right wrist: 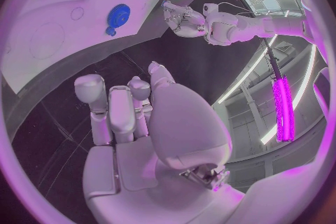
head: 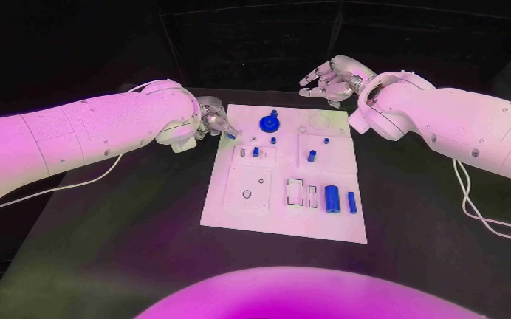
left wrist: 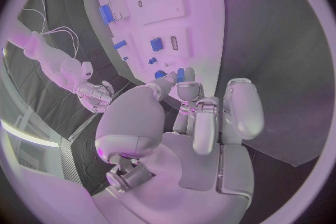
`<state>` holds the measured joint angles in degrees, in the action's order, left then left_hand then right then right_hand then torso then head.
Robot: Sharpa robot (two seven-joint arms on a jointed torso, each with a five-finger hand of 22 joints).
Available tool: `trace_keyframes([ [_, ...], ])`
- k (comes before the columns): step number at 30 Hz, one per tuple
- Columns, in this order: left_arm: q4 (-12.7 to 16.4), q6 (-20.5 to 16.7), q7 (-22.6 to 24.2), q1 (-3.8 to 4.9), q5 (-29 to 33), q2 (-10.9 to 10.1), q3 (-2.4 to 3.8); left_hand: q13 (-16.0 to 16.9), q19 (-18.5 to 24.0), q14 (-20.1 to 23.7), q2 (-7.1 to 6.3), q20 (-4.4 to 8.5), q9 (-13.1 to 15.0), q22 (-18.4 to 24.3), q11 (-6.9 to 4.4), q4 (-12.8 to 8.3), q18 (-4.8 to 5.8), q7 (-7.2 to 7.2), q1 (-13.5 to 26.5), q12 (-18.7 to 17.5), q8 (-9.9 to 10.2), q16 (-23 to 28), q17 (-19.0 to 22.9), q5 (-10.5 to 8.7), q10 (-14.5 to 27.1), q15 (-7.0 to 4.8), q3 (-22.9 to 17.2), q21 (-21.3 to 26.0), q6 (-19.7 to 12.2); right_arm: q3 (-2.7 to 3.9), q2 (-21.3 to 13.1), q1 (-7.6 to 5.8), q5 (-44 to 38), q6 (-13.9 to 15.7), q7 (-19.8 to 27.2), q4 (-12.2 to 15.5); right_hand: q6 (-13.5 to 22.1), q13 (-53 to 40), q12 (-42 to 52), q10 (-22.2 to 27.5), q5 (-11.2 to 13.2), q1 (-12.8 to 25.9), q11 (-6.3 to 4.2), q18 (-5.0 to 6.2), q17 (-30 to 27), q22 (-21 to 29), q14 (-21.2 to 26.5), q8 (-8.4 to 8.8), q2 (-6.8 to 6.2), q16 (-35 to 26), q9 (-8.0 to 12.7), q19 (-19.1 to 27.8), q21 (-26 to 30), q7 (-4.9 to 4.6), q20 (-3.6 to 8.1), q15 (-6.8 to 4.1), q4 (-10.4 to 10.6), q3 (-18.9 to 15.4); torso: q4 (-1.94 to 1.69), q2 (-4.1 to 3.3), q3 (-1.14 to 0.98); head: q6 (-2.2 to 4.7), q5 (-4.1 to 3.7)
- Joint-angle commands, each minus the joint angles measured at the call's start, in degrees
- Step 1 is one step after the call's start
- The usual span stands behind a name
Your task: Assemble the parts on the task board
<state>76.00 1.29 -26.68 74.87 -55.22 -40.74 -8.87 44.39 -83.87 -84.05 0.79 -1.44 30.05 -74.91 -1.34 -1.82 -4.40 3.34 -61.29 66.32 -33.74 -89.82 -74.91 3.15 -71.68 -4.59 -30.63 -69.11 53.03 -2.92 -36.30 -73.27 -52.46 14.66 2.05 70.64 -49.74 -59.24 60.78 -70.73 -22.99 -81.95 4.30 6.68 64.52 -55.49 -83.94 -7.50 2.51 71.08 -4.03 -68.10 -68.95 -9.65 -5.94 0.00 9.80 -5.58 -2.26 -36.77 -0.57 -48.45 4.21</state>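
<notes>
On black table [head: 128, 245], white task board [head: 279, 219]

task board [head: 236, 212] near edge open (far end crowded), gear [head: 269, 122] lying flat

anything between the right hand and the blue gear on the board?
No part. In the head view, between the right hand and the blue gear lie only black table and bare task board, with an empty round outline.
</notes>
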Motion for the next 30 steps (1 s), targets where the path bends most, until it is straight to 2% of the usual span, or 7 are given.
trace_keyframes([
  [1,1.13,-3.1,2.12,-0.33,-3.05,0.04,-0.02,0.15,-3.14,-5.95,0.14,0.15,0.13,-9.34,0.02,-5.53,0.68,-0.41,-0.41,0.35,-0.3,-0.18,-15.09,0.16,-0.35,-0.15,-5.8,-0.31,-0.09,0.03,0.0,0.02,0.4,0.06,0.85,0.03,0.4,0.0,-0.2,0.33,-0.25,0.06,-0.05,0.46,-0.05,0.05,-1.04,-0.21,0.02,-0.22,0.07,-0.18,0.29,0.12,-0.16,-0.23,0.45,0.02,0.21,-0.07,0.02,-0.11,0.13],
  [6,1.45,-2.2,1.41,-0.77,-3.2,0.58,-0.46,0.26,-3.16,-5.95,-0.09,0.19,0.31,-9.36,-0.05,-5.31,0.68,-0.5,-0.19,0.44,-0.6,-0.18,-15.09,0.02,-0.55,-0.2,-5.61,-0.32,-0.08,0.03,-0.07,0.19,0.44,0.05,0.85,0.09,0.4,0.0,-0.2,0.33,-0.25,0.06,-0.05,0.46,-0.05,0.05,-1.04,-0.21,0.02,-0.22,0.07,-0.18,0.29,0.12,-0.16,-0.23,0.45,0.02,0.26,-0.09,-0.05,-0.45,-0.23],
  [9,1.23,-1.53,0.98,-0.87,-3.24,0.97,-0.79,0.25,-3.19,-5.95,-0.13,0.25,0.49,-9.39,-0.12,-4.95,0.69,-0.59,0.06,0.47,-0.9,-0.18,-15.09,-0.05,-0.67,-0.26,-5.3,-0.36,-0.07,0.03,-0.17,0.23,0.45,0.11,0.82,0.14,0.4,0.0,-0.2,0.33,-0.25,0.06,-0.05,0.46,-0.05,0.05,-1.04,-0.21,0.02,-0.22,0.07,-0.18,0.29,0.12,-0.16,-0.23,0.45,0.02,0.28,-0.13,-0.1,-0.48,-0.13],
  [13,0.76,-0.34,0.16,-0.93,-3.25,1.63,-0.98,0.3,-3.19,-5.95,-0.1,0.27,0.59,-9.4,-0.16,-4.76,0.69,-0.63,0.16,0.51,-1.06,-0.18,-15.09,-0.08,-0.76,-0.28,-5.14,-0.36,-0.06,0.03,-0.25,0.25,0.45,0.13,0.8,0.21,0.4,0.0,-0.2,0.33,-0.25,0.06,-0.05,0.46,-0.05,0.05,-1.04,-0.21,0.02,-0.22,0.07,-0.18,0.29,0.12,-0.16,-0.23,0.45,0.02,0.3,-0.13,-0.08,-0.56,-0.33],
  [15,0.56,0.43,-0.33,-0.94,-3.26,1.93,-1.02,0.27,-3.19,-5.95,-0.11,0.28,0.63,-9.39,-0.17,-4.69,0.69,-0.65,0.21,0.51,-1.12,-0.18,-15.09,-0.11,-0.77,-0.29,-5.05,-0.31,-0.05,0.03,-0.27,0.25,0.45,0.15,0.8,0.25,0.4,0.0,-0.2,0.33,-0.25,0.06,-0.05,0.46,-0.05,0.05,-1.04,-0.21,0.02,-0.22,0.07,-0.18,0.29,0.12,-0.16,-0.23,0.45,0.02,0.26,-0.07,-0.15,-0.65,-0.27],
  [23,0.14,2.07,-1.68,-0.95,-4.2,2.53,-1.07,0.27,-3.21,-5.95,-0.13,0.3,0.7,-9.42,-0.21,-4.6,0.7,-0.71,0.25,0.53,-1.25,-0.18,-15.09,-0.16,-0.83,-0.32,-4.89,-0.39,-0.04,0.03,-0.34,0.26,0.45,0.18,0.79,0.35,0.39,0.02,-0.22,0.35,-0.26,0.02,-0.06,0.45,0.04,0.05,-1.06,-0.21,0.03,-0.16,0.07,-0.18,0.29,0.13,-0.16,-0.23,0.46,0.03,0.12,-0.06,-0.1,-0.77,-0.42],
  [30,0.33,2.76,-1.82,-0.95,-4.54,2.97,-1.08,0.33,-3.22,-5.95,-0.13,0.31,0.74,-9.45,-0.23,-4.56,0.72,-0.74,0.25,0.57,-1.33,-0.18,-15.09,-0.17,-0.89,-0.33,-4.81,-0.46,-0.02,0.03,-0.3,0.26,0.45,0.16,0.81,0.38,0.39,0.02,-0.22,0.35,-0.26,0.02,-0.06,0.45,0.04,0.05,-1.06,-0.21,0.03,-0.16,0.07,-0.18,0.29,0.13,-0.16,-0.23,0.46,0.03,0.17,-0.09,-0.07,-0.85,-0.39],
])
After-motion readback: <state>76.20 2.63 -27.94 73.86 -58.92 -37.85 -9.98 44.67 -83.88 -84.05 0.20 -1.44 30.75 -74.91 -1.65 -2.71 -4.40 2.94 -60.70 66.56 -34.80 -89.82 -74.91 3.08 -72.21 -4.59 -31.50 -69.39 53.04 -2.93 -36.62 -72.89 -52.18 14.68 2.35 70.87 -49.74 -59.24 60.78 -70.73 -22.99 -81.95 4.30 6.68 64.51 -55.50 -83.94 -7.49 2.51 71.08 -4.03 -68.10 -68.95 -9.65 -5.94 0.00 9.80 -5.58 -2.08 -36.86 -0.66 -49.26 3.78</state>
